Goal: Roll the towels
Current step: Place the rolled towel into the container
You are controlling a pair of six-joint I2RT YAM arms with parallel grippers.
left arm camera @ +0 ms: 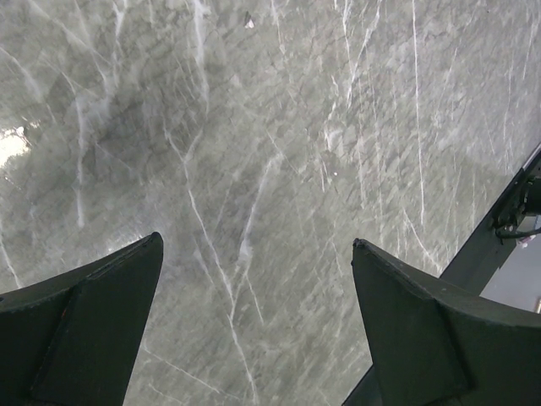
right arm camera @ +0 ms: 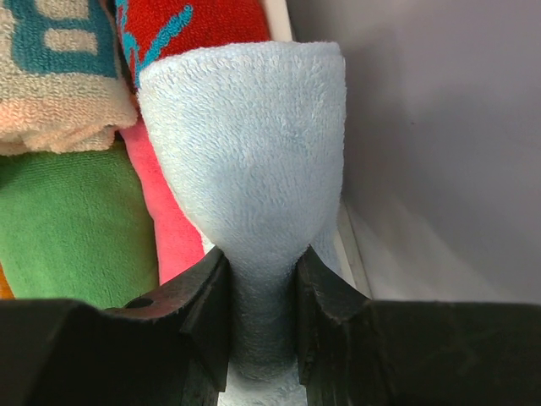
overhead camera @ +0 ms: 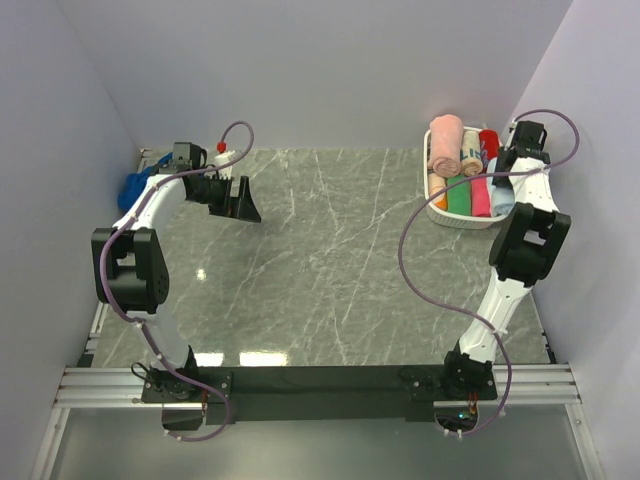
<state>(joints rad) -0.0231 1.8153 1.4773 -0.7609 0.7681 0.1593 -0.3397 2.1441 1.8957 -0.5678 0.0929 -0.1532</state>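
Note:
The pale sky blue towel [right arm camera: 254, 161] is pinched between my right gripper's [right arm camera: 260, 271] jaws at the right end of the white basket [overhead camera: 437, 214]. It also shows in the top view [overhead camera: 499, 196] beside the right arm. The royal blue towel [overhead camera: 133, 187] lies bunched at the far left edge of the table, behind my left arm. My left gripper [overhead camera: 243, 203] hangs open and empty above the bare marble table, in the left wrist view [left arm camera: 254, 279] with nothing between the fingers.
The basket holds rolled pink [overhead camera: 446, 143], beige [overhead camera: 470, 152], red [overhead camera: 488, 145], green [overhead camera: 458, 195] and bright pink [overhead camera: 481, 196] towels. In the right wrist view green [right arm camera: 68, 220], bright pink [right arm camera: 165, 211] and red [right arm camera: 194, 25] towels crowd the left. Walls stand close on both sides.

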